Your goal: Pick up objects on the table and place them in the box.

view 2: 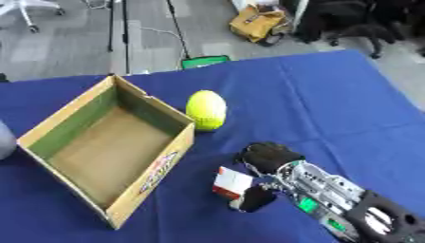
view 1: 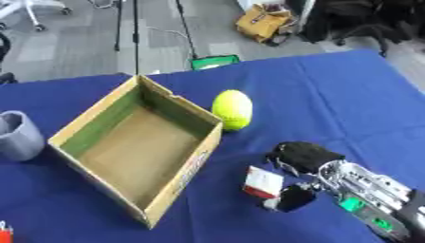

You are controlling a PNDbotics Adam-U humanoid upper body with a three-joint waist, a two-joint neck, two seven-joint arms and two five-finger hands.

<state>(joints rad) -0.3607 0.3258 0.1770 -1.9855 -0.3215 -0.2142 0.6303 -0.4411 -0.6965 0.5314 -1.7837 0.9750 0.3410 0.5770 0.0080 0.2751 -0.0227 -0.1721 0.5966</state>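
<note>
Across the whole work area the blue tablecloth is lying under everything, reaching to the far edge where bare floor is showing. On its left half your cardboard box is sitting open-topped and askew, one corner pointing toward the robot; nothing is lying inside it, only the brown bottom and greenish inner walls are showing. Just beyond the box's right wall a yellow-green ball is resting on the cloth, very near the box; whether it is touching the wall you cannot tell.

Your right hand is coming in from the lower right corner, the silver forearm cut off by the frame edge. Its dark fingers are curling over, and the thumb is reaching toward a small red and white box lying on the cloth right of the cardboard box, near its closest corner. The small box is sitting right against the hand, but the blur is keeping you from telling whether the fingers are actually pinching it.

At the left edge a grey cup is standing beside the box, partly cut off. A small red thing is peeking in at the lower left corner, too cropped to identify. Your left hand is not appearing.
</note>
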